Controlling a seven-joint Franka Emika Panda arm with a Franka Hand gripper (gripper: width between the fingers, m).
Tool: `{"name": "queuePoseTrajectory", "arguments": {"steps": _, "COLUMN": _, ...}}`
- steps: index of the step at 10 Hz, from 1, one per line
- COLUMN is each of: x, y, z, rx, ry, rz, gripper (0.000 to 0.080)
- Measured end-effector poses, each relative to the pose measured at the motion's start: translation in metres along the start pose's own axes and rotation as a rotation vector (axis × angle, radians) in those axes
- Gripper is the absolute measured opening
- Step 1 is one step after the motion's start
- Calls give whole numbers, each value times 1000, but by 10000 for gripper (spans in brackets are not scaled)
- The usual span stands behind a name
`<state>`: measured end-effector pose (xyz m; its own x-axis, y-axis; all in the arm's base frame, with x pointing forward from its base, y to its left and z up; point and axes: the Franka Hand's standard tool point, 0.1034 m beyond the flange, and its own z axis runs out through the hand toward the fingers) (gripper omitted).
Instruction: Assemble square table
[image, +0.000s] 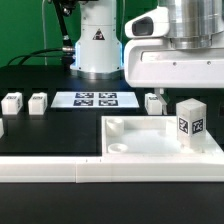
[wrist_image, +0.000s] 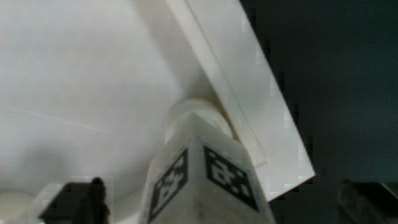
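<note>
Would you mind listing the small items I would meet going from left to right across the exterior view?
Small white plastic leg → second small white leg → flat white marker board with printed tags → third small white leg → upright white leg with a black-and-white tag.

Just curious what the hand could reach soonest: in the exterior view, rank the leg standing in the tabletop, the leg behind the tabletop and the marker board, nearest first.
1. Standing leg, in the tabletop, right under the open hand.
2. Leg behind the tabletop, toward the exterior view's left.
3. Marker board, farther left.
</note>
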<state>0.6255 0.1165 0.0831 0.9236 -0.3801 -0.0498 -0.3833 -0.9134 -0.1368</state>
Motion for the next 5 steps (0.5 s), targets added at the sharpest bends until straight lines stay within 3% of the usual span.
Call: {"name": "queuePoseTrajectory", "arguments": {"steps": 5, "x": 2, "y": -1, "z": 0, "rx": -1, "ry": 0, "rz": -389, "gripper": 649}}
